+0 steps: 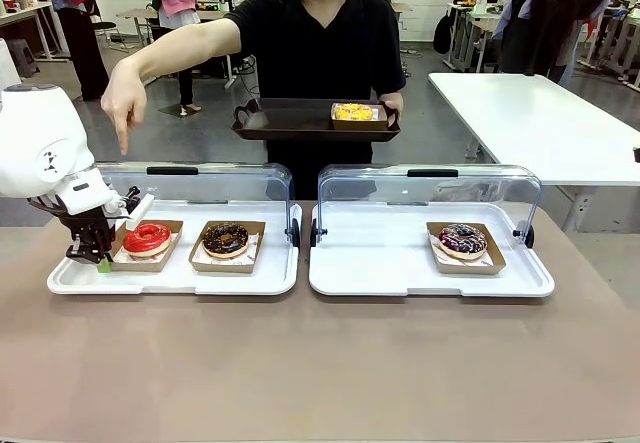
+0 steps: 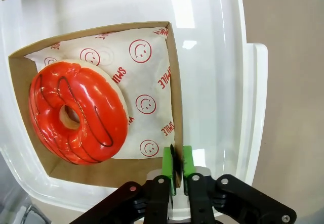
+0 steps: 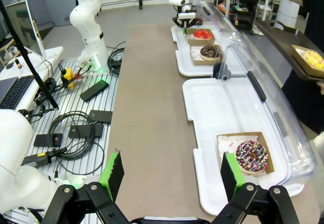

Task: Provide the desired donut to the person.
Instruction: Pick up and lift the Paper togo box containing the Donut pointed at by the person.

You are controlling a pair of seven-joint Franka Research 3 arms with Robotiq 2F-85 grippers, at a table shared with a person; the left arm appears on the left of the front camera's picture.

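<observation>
Red donut [image 2: 98, 107]: wrist view shows left gripper [image 2: 177, 155] pinching its cardboard tray [image 2: 19, 82]; right gripper [image 3: 172, 155] spread.

Light falls evenly from overhead, and everything I see is bright. In my left wrist view the white tray [image 2: 212, 57] throws back small hot spots of glare. The red donut [image 2: 76, 113] shines with soft highlights across its glaze and casts only a faint shadow on the paper [image 2: 147, 82] in the cardboard box [image 2: 20, 82]. The green pads of my left end effector [image 2: 177, 164] are sharp. The front view is clear, with pale reflections on the clear lids [image 1: 430, 188] and soft, short shadows on the surface [image 1: 320, 363]. My right wrist view bends straight lines towards its edges. There my right end effector [image 3: 172, 176] looks stretched at the bottom.
</observation>
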